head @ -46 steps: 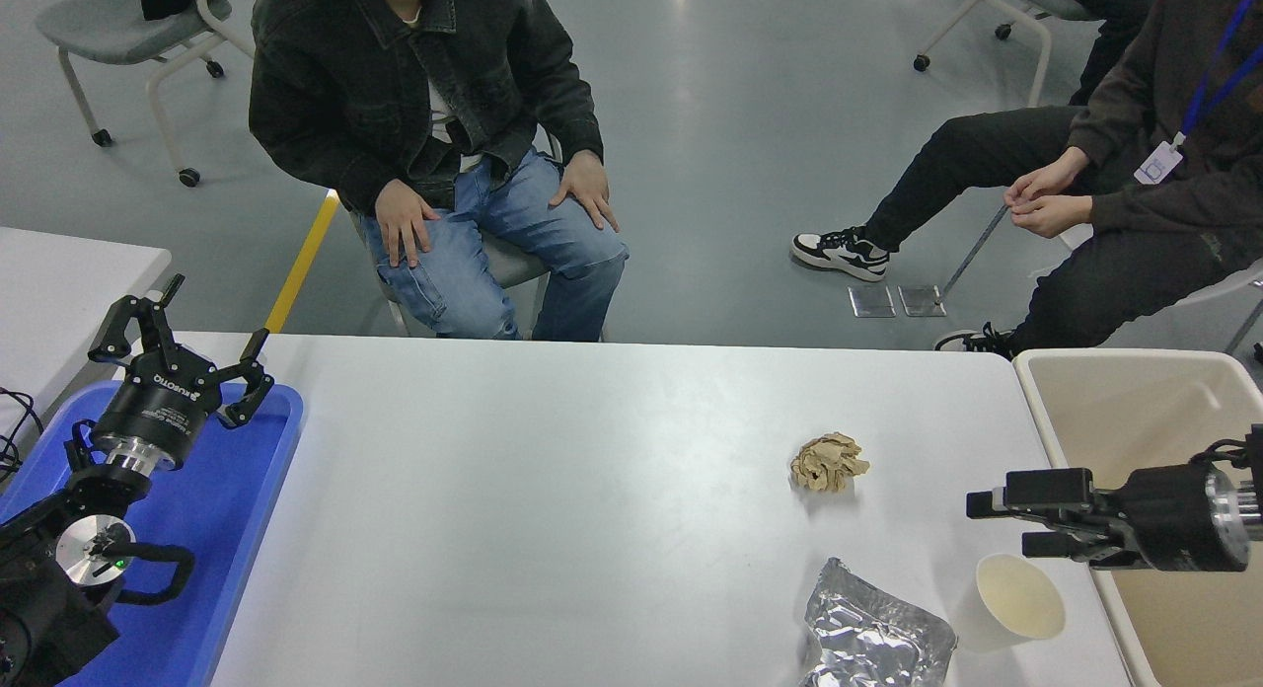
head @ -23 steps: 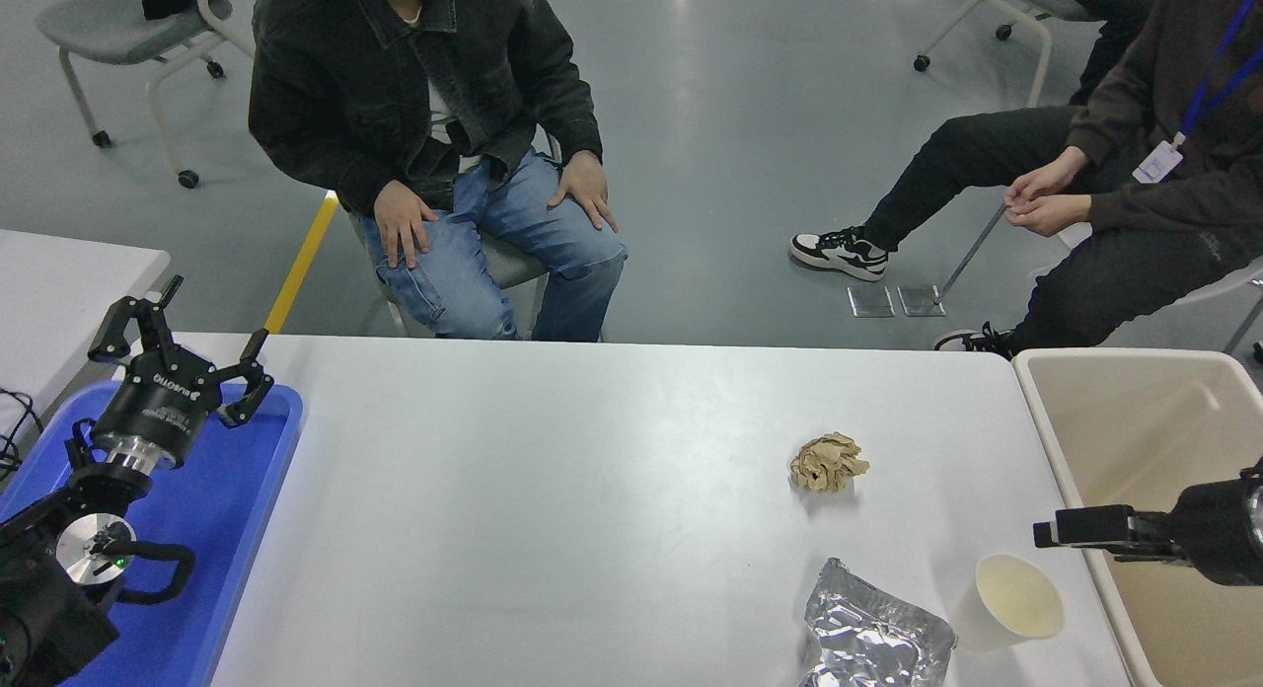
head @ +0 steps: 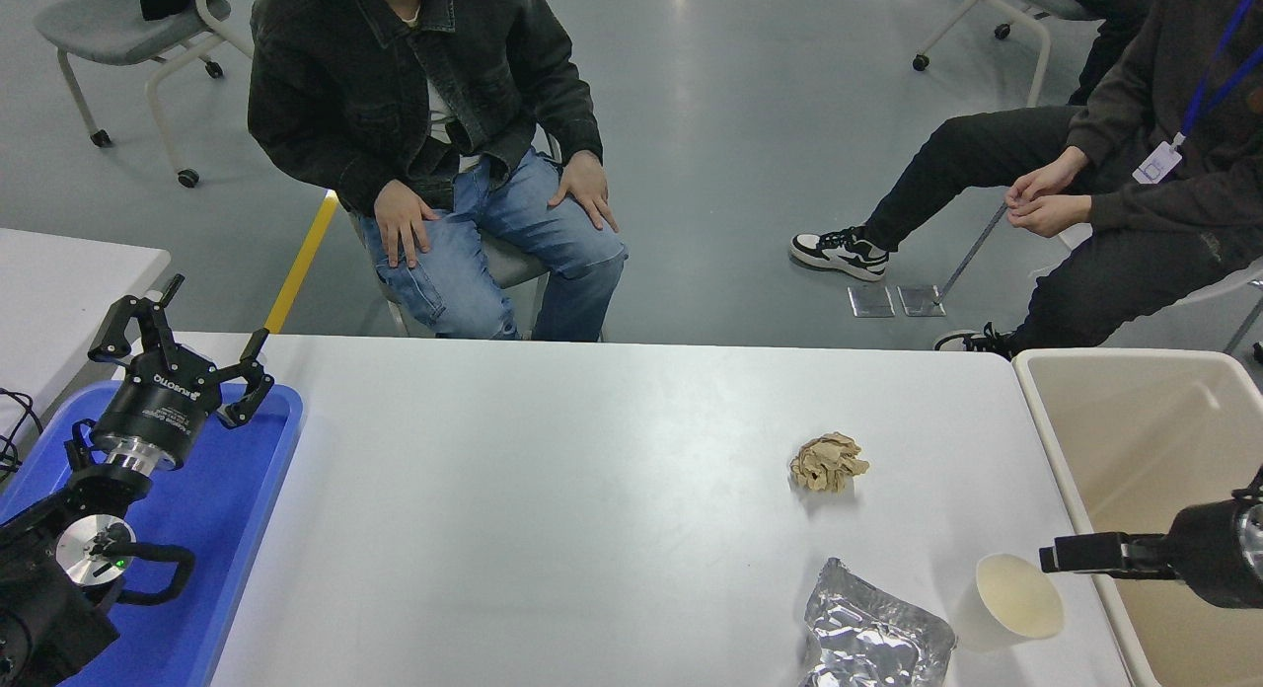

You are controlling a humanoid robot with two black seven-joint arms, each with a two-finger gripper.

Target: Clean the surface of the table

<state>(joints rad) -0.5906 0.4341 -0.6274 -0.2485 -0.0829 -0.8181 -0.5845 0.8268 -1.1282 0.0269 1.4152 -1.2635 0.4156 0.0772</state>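
Observation:
The white table surface fills the lower middle of the head view. On its right part lie a crumpled brown paper ball, a crinkled silver foil wrapper at the front edge, and a white paper cup standing upright. My right gripper comes in from the right edge, just right of and slightly above the cup, over the table's rim beside the bin, holding nothing. My left gripper is parked open above the blue tray.
A blue tray sits at the table's left end under the left arm. A beige bin stands against the right end. One person sits at the far side, another at the upper right. A second table is at the left.
My right gripper has pulled back to the right, from over the table toward the bin's edge, and dropped slightly. Only one dark bar of it shows now. The litter and left arm have not moved.

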